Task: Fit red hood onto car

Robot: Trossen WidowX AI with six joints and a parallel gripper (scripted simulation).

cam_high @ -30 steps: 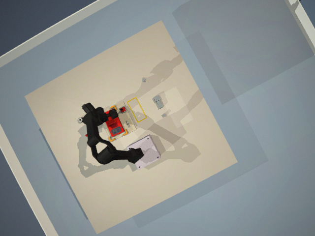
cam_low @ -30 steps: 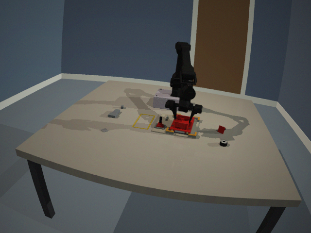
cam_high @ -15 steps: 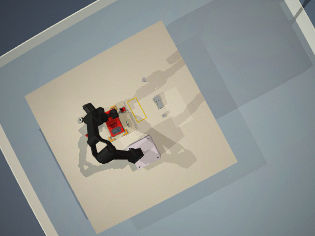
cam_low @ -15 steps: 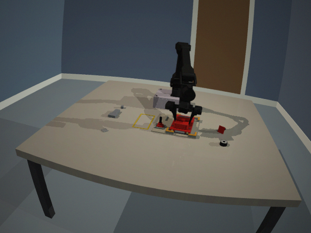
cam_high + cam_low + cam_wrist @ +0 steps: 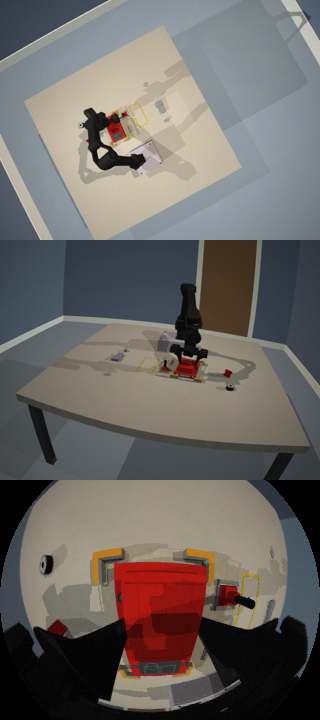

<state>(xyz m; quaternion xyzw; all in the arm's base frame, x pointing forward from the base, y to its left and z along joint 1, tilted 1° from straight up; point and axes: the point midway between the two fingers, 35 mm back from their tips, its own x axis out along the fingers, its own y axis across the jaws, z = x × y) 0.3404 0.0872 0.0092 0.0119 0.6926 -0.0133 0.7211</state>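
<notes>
the gripper (image 5: 188,360) hangs straight over the hood (image 5: 187,367), one finger down each long side of it, the hood between them. the hood lies on the car chassis (image 5: 186,375), which sits in the jig (image 5: 198,378) under the hand. in the exterior view, just left of the hand stands a small lever (image 5: 164,366) on a base plate, and further left an outlined rectangle (image 5: 147,365) on the table (image 5: 155,405). well left of that lie three small blocks (image 5: 117,357). right of the hand lies a small cube (image 5: 227,373), with a wheel (image 5: 229,387) nearer the table's front edge. behind the hand sits the arm's base (image 5: 165,343).
</notes>
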